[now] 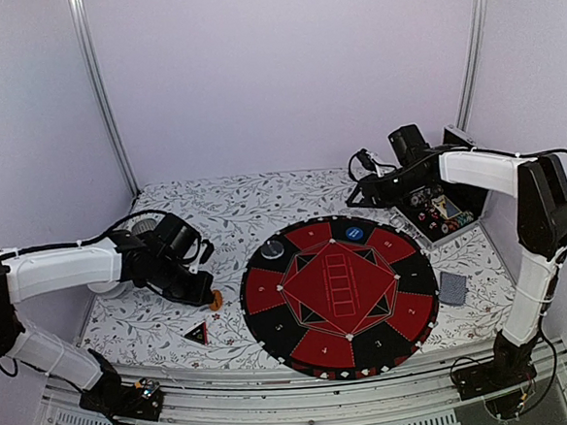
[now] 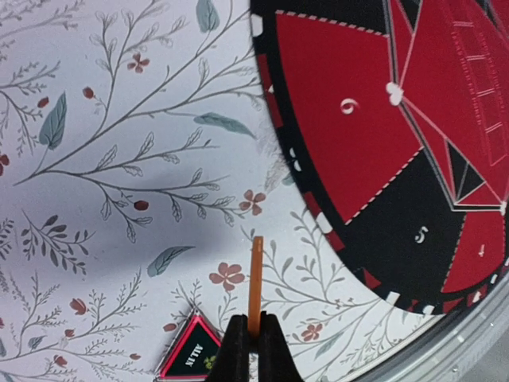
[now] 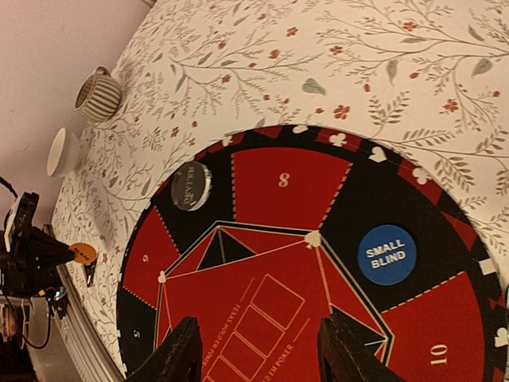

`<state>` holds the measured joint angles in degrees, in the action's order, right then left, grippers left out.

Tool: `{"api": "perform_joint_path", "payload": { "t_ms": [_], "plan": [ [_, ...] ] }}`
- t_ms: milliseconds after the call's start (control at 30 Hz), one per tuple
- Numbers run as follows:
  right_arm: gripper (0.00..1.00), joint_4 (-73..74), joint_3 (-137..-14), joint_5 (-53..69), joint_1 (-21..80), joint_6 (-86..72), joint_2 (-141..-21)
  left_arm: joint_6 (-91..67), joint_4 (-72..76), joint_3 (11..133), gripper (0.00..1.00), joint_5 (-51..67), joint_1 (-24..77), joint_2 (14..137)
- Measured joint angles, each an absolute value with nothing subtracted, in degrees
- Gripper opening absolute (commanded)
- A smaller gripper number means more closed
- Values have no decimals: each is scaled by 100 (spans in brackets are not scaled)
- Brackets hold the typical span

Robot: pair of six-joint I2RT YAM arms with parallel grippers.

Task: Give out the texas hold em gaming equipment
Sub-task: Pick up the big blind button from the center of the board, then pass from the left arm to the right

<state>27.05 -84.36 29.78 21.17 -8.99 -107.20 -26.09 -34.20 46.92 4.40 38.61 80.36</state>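
Orange disc (image 2: 255, 278) upright (edge-on); blue disc (image 3: 386, 255), triangle (image 2: 191, 350) lying flat

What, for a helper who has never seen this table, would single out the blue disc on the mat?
Find the large round red-and-black mat mid-table. At its far edge, on a black segment, lies the blue disc. Unlike the nearby dark disc, it is bright blue and reads SMALL BLIND in white.

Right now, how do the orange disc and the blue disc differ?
The orange disc stands on edge, pinched in the left gripper, off the mat; the blue disc lies flat on the mat, untouched. The blue disc reads SMALL BLIND; the orange disc's face cannot be read. Both are small round markers.
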Motion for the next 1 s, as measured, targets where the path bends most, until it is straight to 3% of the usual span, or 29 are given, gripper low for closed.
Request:
{"api": "perform_joint_path", "payload": {
  "t_ms": [333, 567, 900, 1000],
  "plan": [
    [51, 1907, -8012, 4285, 3433, -32, -9856, -2329, -3277, 5636, 0, 405, 4722, 7461],
    [48, 851, -7878, 5231, 4324, 233, -9585, -2005, -2147, 6112, 0, 1129, 5304, 7072],
    [36, 309, -7675, 5732, 4388, 106, -9566, -1949, -1264, 6095, 0, 1570, 5310, 6840],
    [28, 211, -7625, 5811, 4425, 108, -9566, -1949, -1223, 6095, 0, 1592, 5310, 6845]
  ]
}}
